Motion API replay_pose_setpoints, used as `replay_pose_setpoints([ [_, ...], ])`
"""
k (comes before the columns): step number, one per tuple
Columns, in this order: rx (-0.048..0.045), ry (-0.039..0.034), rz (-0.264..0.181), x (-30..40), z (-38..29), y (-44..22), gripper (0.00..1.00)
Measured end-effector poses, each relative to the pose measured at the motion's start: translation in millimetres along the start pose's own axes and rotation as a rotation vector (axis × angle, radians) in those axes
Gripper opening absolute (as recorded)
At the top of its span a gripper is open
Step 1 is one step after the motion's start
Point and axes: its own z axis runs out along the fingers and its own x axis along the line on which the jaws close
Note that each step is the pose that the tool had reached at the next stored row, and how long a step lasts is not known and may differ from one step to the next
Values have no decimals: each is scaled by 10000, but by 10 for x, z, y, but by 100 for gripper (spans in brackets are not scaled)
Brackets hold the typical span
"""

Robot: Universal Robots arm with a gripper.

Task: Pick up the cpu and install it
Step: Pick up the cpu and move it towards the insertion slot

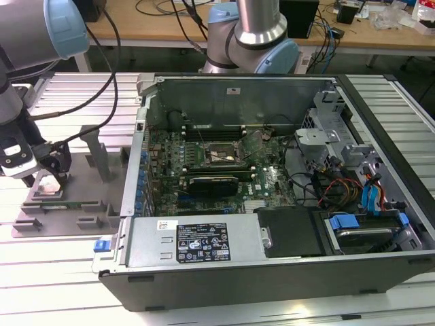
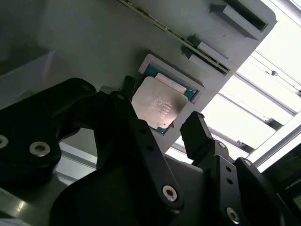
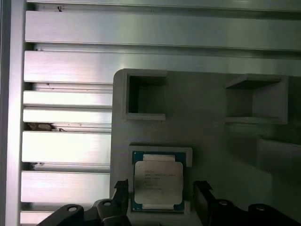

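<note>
Your end effector (image 2: 160, 106) hangs partly open directly over the cpu (image 3: 157, 176), one finger off each opposite edge, with gaps showing. The cpu lies flat in its holder (image 3: 211, 141), on the surface (image 3: 70, 155) beside the case (image 1: 204, 275).

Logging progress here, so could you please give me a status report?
Pincer open, fingers either side of cpu; cpu seated in gray holder, not gripped; no obstruction seen.
</note>
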Motion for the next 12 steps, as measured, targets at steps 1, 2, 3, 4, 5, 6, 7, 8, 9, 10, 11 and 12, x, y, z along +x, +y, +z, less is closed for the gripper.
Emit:
replay_pose_setpoints([
  [1, -1, -1, 0, -2, 16, 0, 66],
  [2, -42, -1, 59, -8, 43, -1, 66],
  [3, -100, -2, 90, -9, 55, 0, 66],
  [4, -183, -7, 97, -10, 72, 1, 66],
  [5, -238, -7, 97, -9, 86, 2, 66],
  [6, -298, -6, 98, -8, 111, 2, 66],
  [7, -306, -9, 98, -9, 122, 3, 66],
  [8, -313, -9, 98, -9, 136, 3, 66],
  [9, -313, -6, 98, -8, 147, 3, 66],
  [10, -312, -6, 98, -8, 148, 3, 66],
  [11, -314, -8, 98, -8, 149, 3, 66],
  [12, -315, -9, 98, -8, 151, 3, 66],
])
